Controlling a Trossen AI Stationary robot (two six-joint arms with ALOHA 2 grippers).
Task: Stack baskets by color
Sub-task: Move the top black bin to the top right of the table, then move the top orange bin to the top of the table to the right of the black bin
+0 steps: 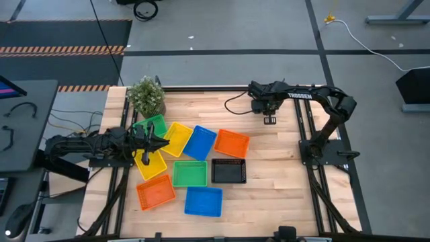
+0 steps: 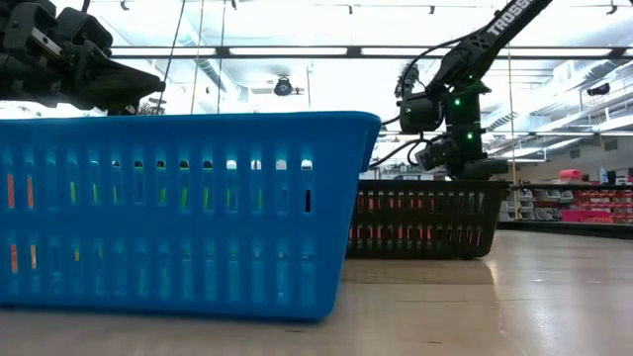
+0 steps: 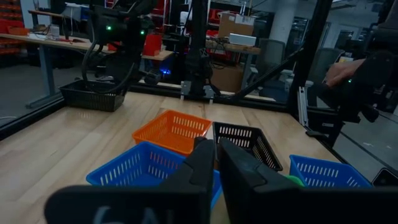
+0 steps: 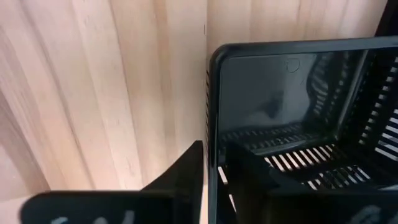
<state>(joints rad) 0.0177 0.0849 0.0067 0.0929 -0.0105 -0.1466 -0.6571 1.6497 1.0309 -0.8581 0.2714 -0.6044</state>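
Observation:
Several baskets lie flat on the table in the high view: green, yellow, blue, orange, yellow, green, black, orange and blue. A second black basket sits on the table at the far right, mostly hidden under my right arm in the high view. My right gripper points down over it, open, one finger inside and one outside its wall. My left gripper hovers level and shut above the left baskets, holding nothing. My right gripper stands astride the black basket's side wall near a corner, coming from above. One finger is inside the basket and the other outside. I cannot tell whether either finger touches the wall. The basket rests flat on the table.
A small potted plant stands at the table's far left corner. Bare wood lies to the right of the baskets. In the left wrist view a person's hand shows beyond the table's edge.

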